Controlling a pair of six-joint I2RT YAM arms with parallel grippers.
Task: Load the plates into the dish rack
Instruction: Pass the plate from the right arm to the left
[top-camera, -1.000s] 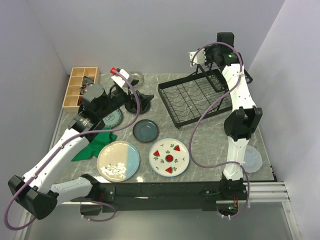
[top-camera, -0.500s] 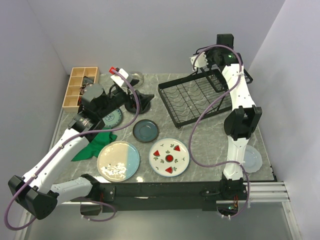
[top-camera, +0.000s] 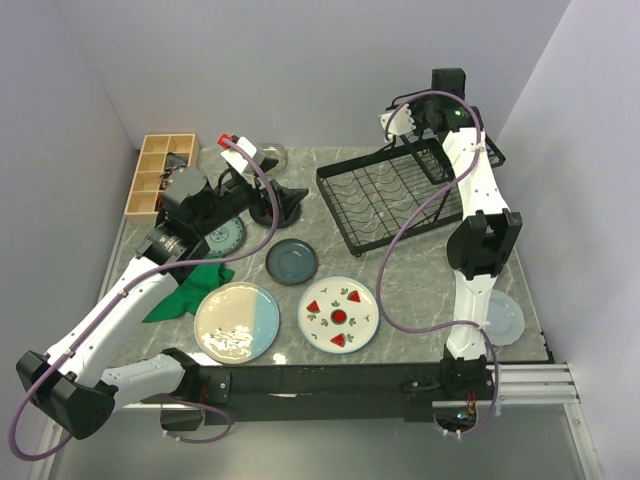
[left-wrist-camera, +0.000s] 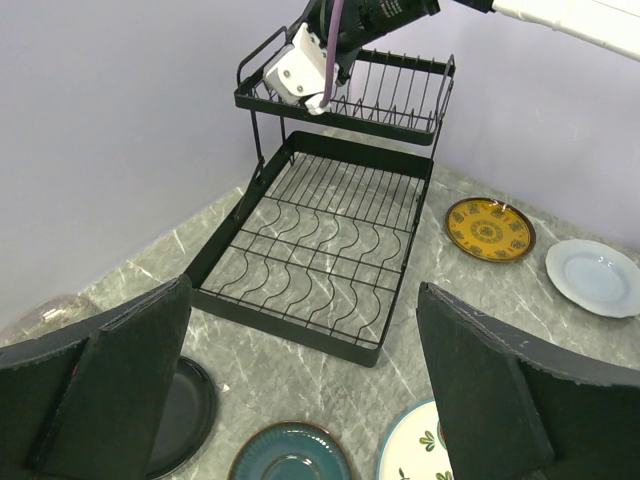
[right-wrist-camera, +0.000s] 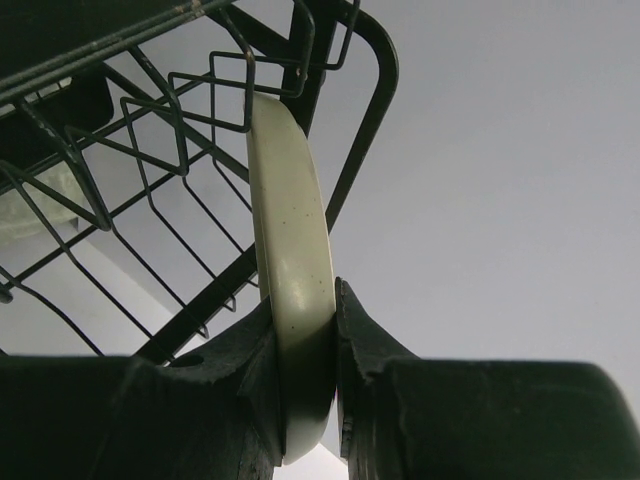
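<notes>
Fig.: two-arm cell, top view plus both wrist views.

**R arm.** Your right gripper (right-wrist-camera: 305, 325) is pinching a cream plate (right-wrist-camera: 290, 230) by its lower rim. The plate stands on edge, one finger on each face. Its upper rim sits against the wires of the dish rack (top-camera: 385, 200), beside a dark post. You cannot tell whether it sits in a slot. In the top view this arm reaches to the far L end of the raised upper basket (left-wrist-camera: 390, 100).

**L arm.** Your left gripper (left-wrist-camera: 305, 290) has its fingers spread wide and holds nothing. It hangs above the table (top-camera: 420, 280), L of the rack and facing it.

**Rack.** It sits at far centre-R of the table. The slotted lower tray shows no plate in the left wrist view.

**Plates flat on the table:**
- watermelon plate (top-camera: 339, 315), near centre
- cream-and-blue plate (top-camera: 237, 321), just L of the watermelon plate
- dark blue plate (top-camera: 292, 261), between these two and the rack
- black plate (left-wrist-camera: 185, 415), by the L finger
- teal patterned plate (top-camera: 225, 235), partly under the L arm
- yellow patterned plate (left-wrist-camera: 490, 229), R of the rack
- pale plate (top-camera: 503, 315), at the near R edge

**Other.** A green cloth (top-camera: 185, 290) lies under the L arm, and a wooden box (top-camera: 160, 172) sits at far L. The only marks visible are the plate patterns and small pale lettering on the R arm's dark casing.
</notes>
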